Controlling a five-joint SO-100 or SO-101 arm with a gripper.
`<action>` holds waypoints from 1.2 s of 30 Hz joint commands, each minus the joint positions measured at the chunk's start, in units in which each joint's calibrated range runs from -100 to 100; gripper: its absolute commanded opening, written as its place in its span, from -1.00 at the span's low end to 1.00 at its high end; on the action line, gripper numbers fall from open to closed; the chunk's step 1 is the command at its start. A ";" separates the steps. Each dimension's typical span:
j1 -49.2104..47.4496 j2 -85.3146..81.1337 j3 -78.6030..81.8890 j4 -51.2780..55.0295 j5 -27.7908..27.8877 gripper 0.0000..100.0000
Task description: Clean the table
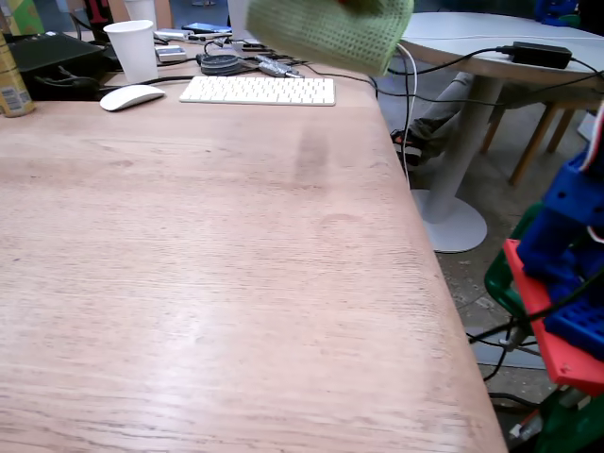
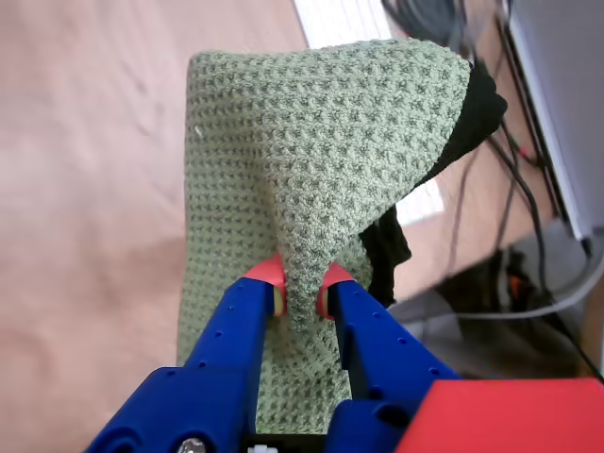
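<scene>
- One gripper [image 2: 304,288], blue with red fingertip pads [image 2: 267,276], is clamped on a pinched fold of a green cloth [image 2: 311,179] in the wrist view.
- The cloth is a waffle-weave fabric, soft and bumpy, bunched into a peak above the jaws and draping down between the blue fingers.
- The table [image 1: 217,274] fills most of the fixed view: a flat, light beige-pink wood-grain top with a straight edge; its long side runs from the near edge toward the keyboard [image 1: 258,90].
- In the fixed view the cloth [image 1: 330,33] hangs blurred above the table's far right corner, just beyond the keyboard.
- At the table's far end sit the flat white keyboard, a white mouse [image 1: 131,96], a white paper cup [image 1: 133,50] and tangled cables [image 1: 226,62].
- Beyond the table's right edge stands a round white pedestal table [image 1: 491,47].
</scene>
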 commanded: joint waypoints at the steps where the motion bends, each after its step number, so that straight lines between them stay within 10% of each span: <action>1: -18.39 -20.84 14.67 -0.29 -4.93 -1.00; 10: -34.80 -55.23 58.08 -11.62 -19.15 -1.00; 20: -37.00 -88.00 103.67 -20.24 -19.68 -1.00; 36: -76.09 -88.00 113.30 -19.92 -19.68 -0.99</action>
